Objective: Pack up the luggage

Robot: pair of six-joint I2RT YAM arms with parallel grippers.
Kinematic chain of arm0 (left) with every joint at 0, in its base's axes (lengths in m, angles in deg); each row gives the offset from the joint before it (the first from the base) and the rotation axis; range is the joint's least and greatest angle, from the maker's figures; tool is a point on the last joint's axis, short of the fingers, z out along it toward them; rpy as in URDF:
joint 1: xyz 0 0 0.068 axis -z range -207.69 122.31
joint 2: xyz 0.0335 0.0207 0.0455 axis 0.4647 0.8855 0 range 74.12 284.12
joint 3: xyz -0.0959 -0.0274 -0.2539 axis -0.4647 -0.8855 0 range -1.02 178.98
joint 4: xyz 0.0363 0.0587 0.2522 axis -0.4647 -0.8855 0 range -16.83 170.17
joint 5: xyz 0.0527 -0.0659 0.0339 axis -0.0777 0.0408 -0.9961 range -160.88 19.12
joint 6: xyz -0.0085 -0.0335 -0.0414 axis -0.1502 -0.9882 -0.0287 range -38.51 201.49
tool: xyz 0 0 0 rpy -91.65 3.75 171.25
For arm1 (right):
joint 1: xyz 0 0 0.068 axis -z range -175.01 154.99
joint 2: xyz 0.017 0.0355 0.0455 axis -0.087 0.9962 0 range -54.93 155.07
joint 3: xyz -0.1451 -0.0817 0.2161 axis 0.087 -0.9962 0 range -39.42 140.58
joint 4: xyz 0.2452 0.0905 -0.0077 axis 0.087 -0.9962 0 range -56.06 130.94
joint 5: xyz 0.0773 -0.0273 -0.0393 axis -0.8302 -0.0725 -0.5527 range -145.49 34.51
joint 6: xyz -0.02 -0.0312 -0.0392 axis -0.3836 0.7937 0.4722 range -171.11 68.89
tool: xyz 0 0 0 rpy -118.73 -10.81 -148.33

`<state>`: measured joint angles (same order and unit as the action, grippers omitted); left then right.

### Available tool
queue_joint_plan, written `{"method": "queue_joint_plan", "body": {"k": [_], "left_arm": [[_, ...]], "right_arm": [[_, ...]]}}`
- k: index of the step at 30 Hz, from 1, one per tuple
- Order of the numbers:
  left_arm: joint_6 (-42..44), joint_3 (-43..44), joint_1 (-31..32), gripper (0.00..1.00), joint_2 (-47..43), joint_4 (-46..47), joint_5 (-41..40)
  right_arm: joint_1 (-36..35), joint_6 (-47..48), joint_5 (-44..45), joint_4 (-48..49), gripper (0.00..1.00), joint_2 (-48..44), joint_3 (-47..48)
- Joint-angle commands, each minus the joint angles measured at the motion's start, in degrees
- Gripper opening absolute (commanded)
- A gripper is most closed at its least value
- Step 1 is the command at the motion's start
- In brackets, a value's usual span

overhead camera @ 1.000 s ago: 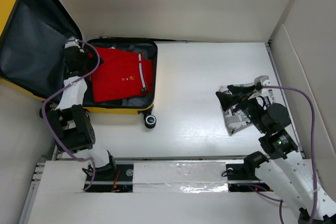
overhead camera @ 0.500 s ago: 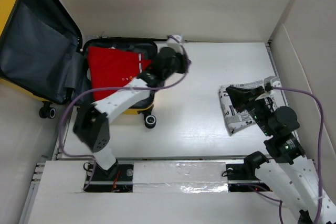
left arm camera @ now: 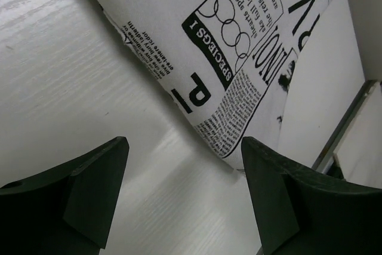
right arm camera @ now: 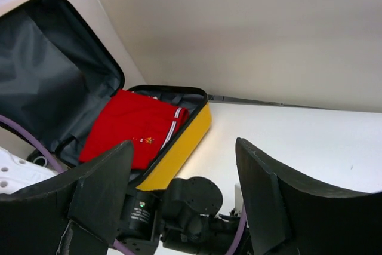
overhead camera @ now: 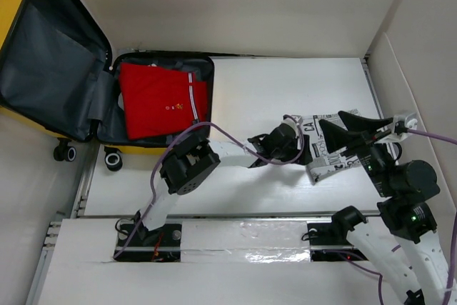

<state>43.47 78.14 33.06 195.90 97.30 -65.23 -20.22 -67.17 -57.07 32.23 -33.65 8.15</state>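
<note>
The yellow luggage (overhead camera: 43, 62) lies open at the back left, its grey-lined lid leaning against the wall. A folded red garment (overhead camera: 163, 101) rests in its lower half. A folded cloth printed like a newspaper (overhead camera: 321, 168) lies on the table at the right. My left gripper (overhead camera: 305, 149) reaches across to the cloth's left edge and stands open. In the left wrist view the cloth (left arm camera: 239, 46) lies just ahead of the open left gripper (left arm camera: 185, 174). My right gripper (overhead camera: 350, 128) hovers open above the cloth and faces the luggage (right arm camera: 179, 147) and the red garment (right arm camera: 134, 132).
The left arm's wrist (right arm camera: 191, 207) lies low across the table in front of my right gripper. White walls (overhead camera: 400, 48) close in the table at the back and right. Black luggage wheels (overhead camera: 113, 158) stick out at the luggage's near side.
My left arm has swung from the luggage across the table to the printed cloth, shutting and reopening on the way. My right gripper has opened a little wider and risen.
</note>
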Motion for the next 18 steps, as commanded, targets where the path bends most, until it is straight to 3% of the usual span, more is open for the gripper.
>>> {"method": "queue_joint_plan", "body": {"k": [1,6,10,11,12,15,18], "left_arm": [[-7.0,2.8,0.9,0.74,2.3,5.6,-0.4],[-6.9,11.5,0.9,0.74,8.7,0.6,-3.6],[-5.6,15.1,0.9,0.63,13.1,-1.5,-9.4],[-5.8,15.3,0.9,0.54,13.7,-1.2,-9.6],[-6.2,15.8,0.3,0.27,14.2,-1.0,-9.7],[-7.1,11.8,-1.2,0.00,12.7,2.3,-9.1],[-6.4,3.5,-4.1,0.00,6.6,5.8,-10.7]], "right_arm": [[-0.4,1.2,0.5,-1.6,0.75,0.3,3.1],[-0.4,0.8,-1.8,-0.9,0.75,0.5,2.5],[-0.4,1.1,-1.7,-0.8,0.75,0.3,2.6],[-0.4,1.2,-1.6,-0.8,0.75,0.3,2.5],[-0.4,1.3,-1.6,-0.6,0.75,0.3,2.4],[-0.4,1.6,-1.9,-0.4,0.75,0.8,2.2],[-0.4,2.4,-3.0,-0.2,0.75,2.3,1.4]]}}
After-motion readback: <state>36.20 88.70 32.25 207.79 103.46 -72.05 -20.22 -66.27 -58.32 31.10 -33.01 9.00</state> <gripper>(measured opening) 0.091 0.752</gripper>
